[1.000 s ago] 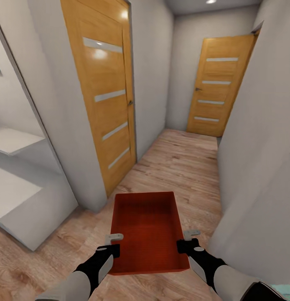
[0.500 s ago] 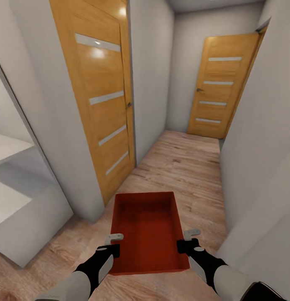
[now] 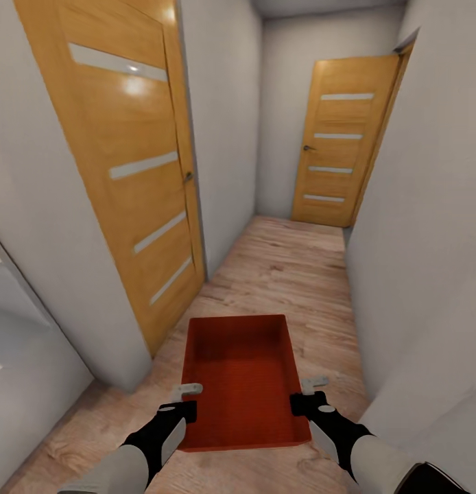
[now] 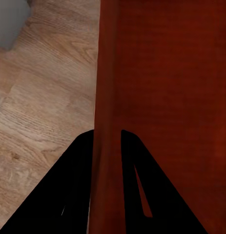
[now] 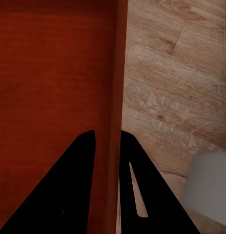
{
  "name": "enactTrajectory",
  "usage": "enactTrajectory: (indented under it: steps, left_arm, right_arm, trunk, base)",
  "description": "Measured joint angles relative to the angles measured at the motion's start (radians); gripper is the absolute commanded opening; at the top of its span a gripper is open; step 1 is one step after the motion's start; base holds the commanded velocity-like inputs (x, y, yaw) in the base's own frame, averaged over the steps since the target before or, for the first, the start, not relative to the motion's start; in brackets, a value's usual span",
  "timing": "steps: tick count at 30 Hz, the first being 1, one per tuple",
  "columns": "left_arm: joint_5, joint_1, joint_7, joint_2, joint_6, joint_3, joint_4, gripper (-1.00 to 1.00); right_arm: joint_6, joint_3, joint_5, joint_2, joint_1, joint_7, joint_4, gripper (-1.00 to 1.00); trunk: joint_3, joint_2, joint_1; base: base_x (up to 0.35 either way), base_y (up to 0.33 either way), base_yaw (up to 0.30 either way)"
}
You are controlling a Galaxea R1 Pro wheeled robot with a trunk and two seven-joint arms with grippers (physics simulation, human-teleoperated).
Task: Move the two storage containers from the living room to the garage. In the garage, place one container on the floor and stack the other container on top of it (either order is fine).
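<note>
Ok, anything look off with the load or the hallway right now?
Nothing stands out. The storage container sits level and empty, the left gripper and right gripper each clamped on a side wall. The left wooden door is shut, the far one is open.

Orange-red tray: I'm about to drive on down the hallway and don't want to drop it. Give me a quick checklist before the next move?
1. Left hand clamped on the orange-red tray wall: ok, fingers straddle it.
2. Right hand clamped on the opposite wall: ok.
3. Tray level, off the wood floor: ok.
4. Tray load: ok, empty.
5. Hallway ahead free: ok, bare floor up to the far door.
6. Far door open: ok, it stands open.
</note>
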Motion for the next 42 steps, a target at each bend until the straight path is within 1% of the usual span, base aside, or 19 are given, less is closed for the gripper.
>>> enactTrajectory:
  steps: [6, 42]
  left_arm:
    - [0.001, 0.0, 0.002, -0.001, 0.0, 0.0, 0.0, -1.0]
    - [0.0, 0.0, 0.002, -0.001, 0.0, 0.0, 0.0, -1.0]
  right_arm:
    - [0.0, 0.0, 0.0, -0.001, 0.0, 0.002, 0.0, -1.0]
    - [0.0, 0.0, 0.0, -0.001, 0.0, 0.003, 0.0, -1.0]
  trunk:
    - [0.0, 0.0, 0.0]
    - [0.0, 0.0, 0.0]
  base:
    - [0.323, 0.0, -0.103]
    - [0.323, 0.0, -0.001]
